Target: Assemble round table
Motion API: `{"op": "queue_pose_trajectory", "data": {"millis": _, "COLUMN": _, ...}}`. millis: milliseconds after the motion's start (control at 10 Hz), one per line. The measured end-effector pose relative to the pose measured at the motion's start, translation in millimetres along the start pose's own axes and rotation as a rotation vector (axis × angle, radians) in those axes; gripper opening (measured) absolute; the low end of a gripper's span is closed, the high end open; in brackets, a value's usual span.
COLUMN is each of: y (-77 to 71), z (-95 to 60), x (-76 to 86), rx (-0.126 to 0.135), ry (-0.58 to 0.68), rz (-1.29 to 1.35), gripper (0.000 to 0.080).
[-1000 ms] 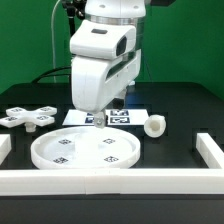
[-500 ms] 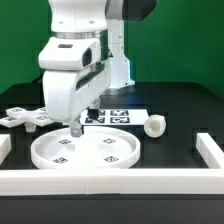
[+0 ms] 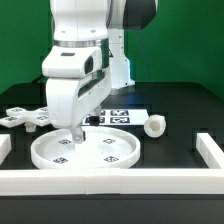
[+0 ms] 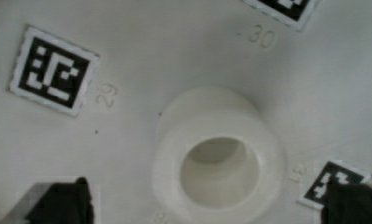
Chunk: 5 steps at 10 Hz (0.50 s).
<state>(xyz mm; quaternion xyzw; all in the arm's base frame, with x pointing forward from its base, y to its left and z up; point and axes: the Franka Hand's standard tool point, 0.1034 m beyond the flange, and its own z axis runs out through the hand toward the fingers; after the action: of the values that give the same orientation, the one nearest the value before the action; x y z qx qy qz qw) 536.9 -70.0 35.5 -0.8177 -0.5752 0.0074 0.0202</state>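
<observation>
Over the round disc (image 3: 128, 150), the gripper (image 3: 78, 133) is filling the exterior view's left half; the other half is lying open. A white rail (image 3: 110, 182) is fencing the disc's near edge.

Gripper (image 3: 78, 133) low over the disc (image 3: 86, 167), about 11 o'clock from its centre. Cross base (image 3: 28, 117) off disc's 10 o'clock, leg (image 3: 153, 125) off 2 o'clock, both clear of the rim.

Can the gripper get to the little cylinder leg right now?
Probably yes: the leg lies alone on the table, nothing over it, while the open gripper hangs above the round disc.
</observation>
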Motion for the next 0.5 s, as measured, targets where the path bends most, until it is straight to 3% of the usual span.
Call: {"op": "queue_pose_trajectory", "data": {"millis": 500, "y": -2.3, "z": 16.5, "x": -2.1, "rx": 0.005, "ry": 0.003, "rz": 0.001, "gripper": 0.0650}}
